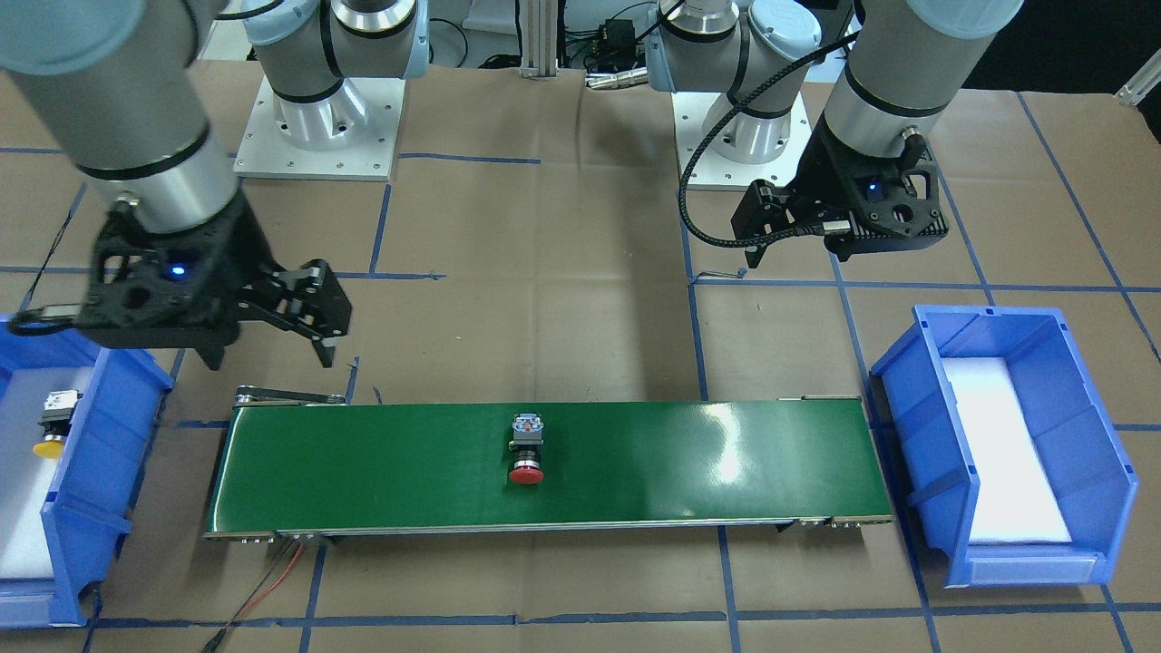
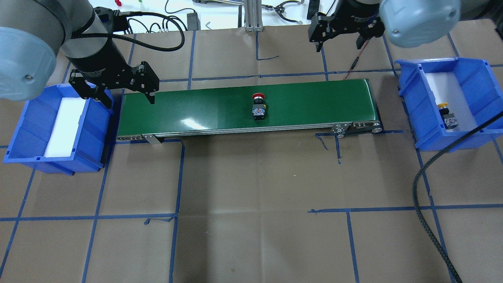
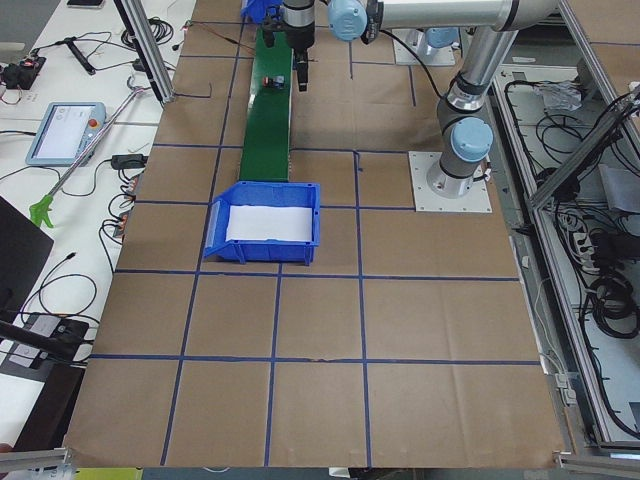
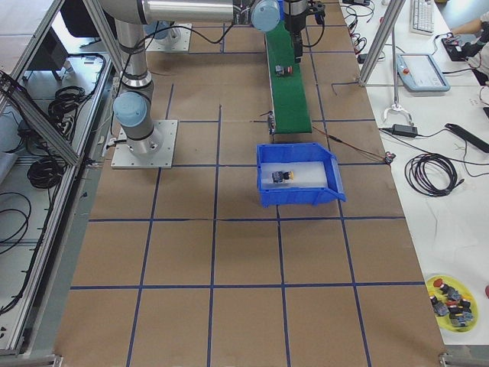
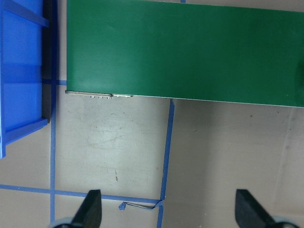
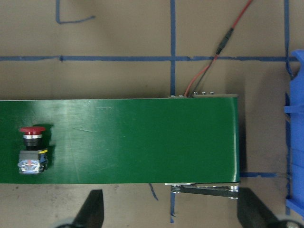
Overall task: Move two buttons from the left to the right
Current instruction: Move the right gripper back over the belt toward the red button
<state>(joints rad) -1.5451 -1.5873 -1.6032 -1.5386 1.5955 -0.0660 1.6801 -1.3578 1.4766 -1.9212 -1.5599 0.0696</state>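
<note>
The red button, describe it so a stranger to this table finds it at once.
Find the long green conveyor belt across the table. Near its middle lies a small push-button on its side. Its cap is red; the other button, in the robot's right bin, is yellow-capped.

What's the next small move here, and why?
Likely move the open right gripper along the green belt to above the red button: it lies mid-belt, ungrasped, while the yellow button already sits in the right bin.
</note>
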